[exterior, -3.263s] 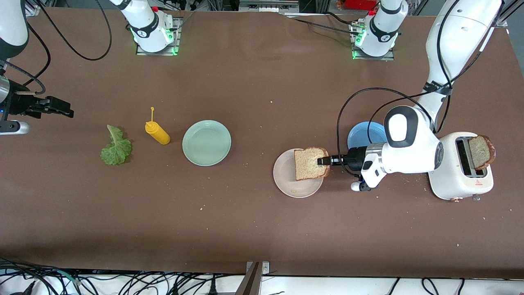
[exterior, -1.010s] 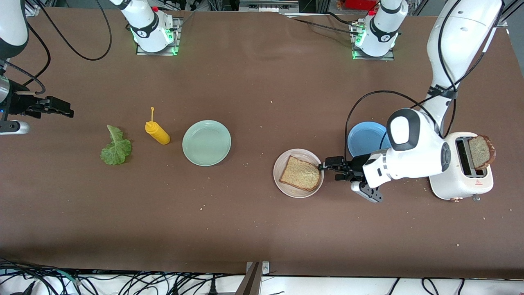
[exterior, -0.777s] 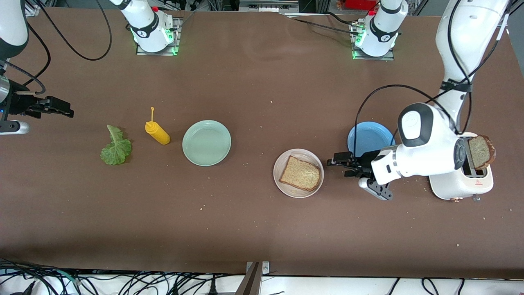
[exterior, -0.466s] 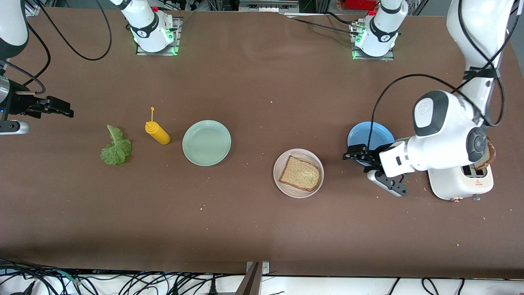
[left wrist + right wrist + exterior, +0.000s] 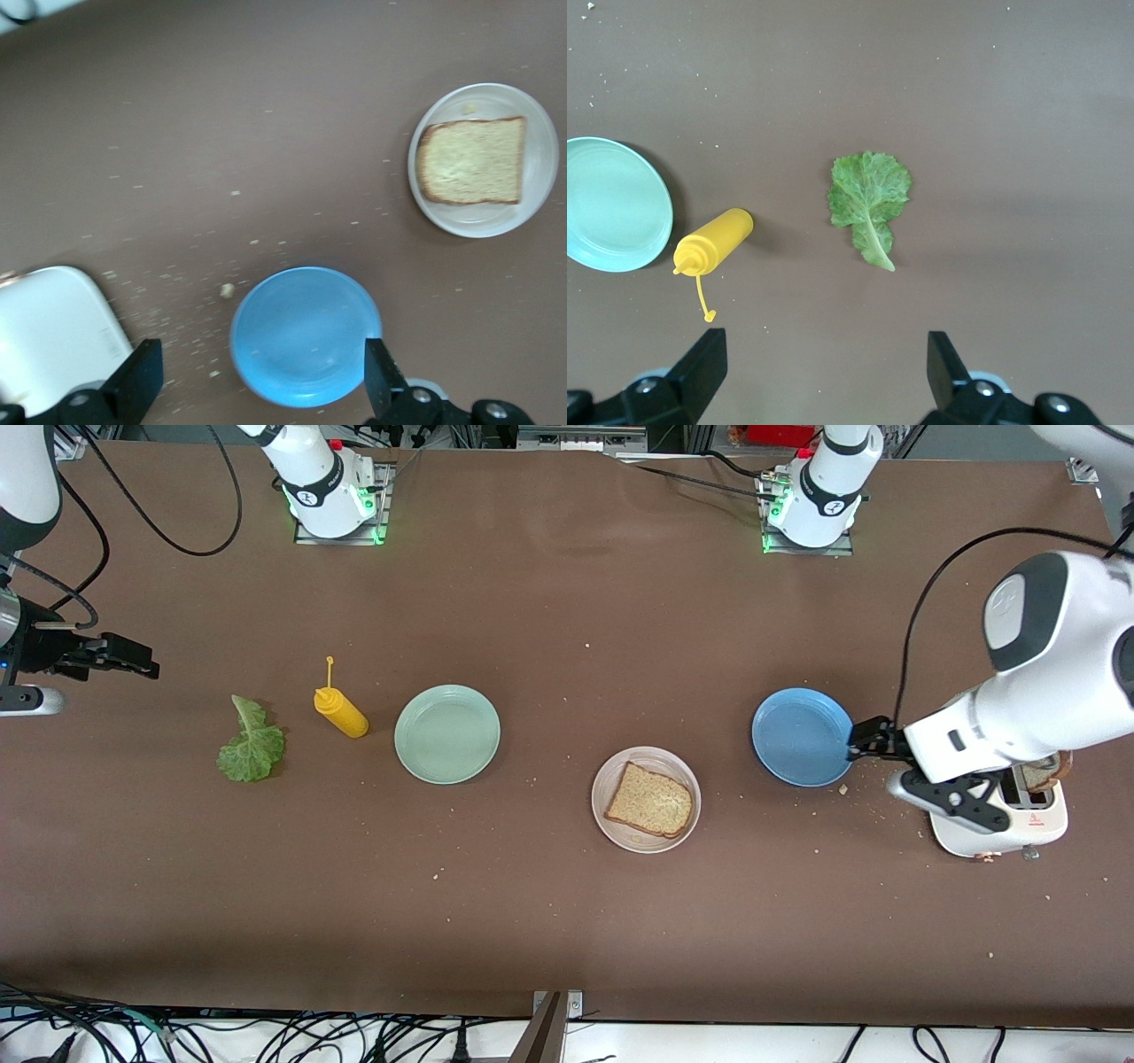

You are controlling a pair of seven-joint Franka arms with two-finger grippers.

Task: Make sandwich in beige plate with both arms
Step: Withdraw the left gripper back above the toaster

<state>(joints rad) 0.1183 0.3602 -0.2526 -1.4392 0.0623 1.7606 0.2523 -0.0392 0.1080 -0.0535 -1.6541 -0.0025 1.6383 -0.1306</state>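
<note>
The beige plate (image 5: 646, 800) sits on the brown tabletop (image 5: 567, 921) about halfway between its two long edges, a bit toward the left arm's end. One slice of bread (image 5: 649, 812) lies flat on it, with nothing on top. A blue plate (image 5: 802, 737) is near it, closer to the left arm's end and a little farther from the front camera. The left hand (image 5: 873, 740) hangs in the air just beside the blue plate's rim, with its fingers (image 5: 137, 385) wide apart and nothing in them. A white toaster (image 5: 1001, 824) stands near the left arm's end of the tabletop, partly under the left arm, and a second slice of bread (image 5: 1045, 772) pokes out of it. A mint-green plate (image 5: 447, 734) sits toward the right arm's end, and a yellow squeeze bottle (image 5: 340, 711) lies on its side next to it. A green lettuce leaf (image 5: 252, 745) lies flat, closer still to the right arm's end. The right hand (image 5: 133, 660) waits in the air near the right arm's end of the tabletop, close to the lettuce leaf, with its fingers (image 5: 700, 372) apart and holding nothing. Small crumbs (image 5: 864, 815) dot the tabletop between the blue plate and the toaster.
</note>
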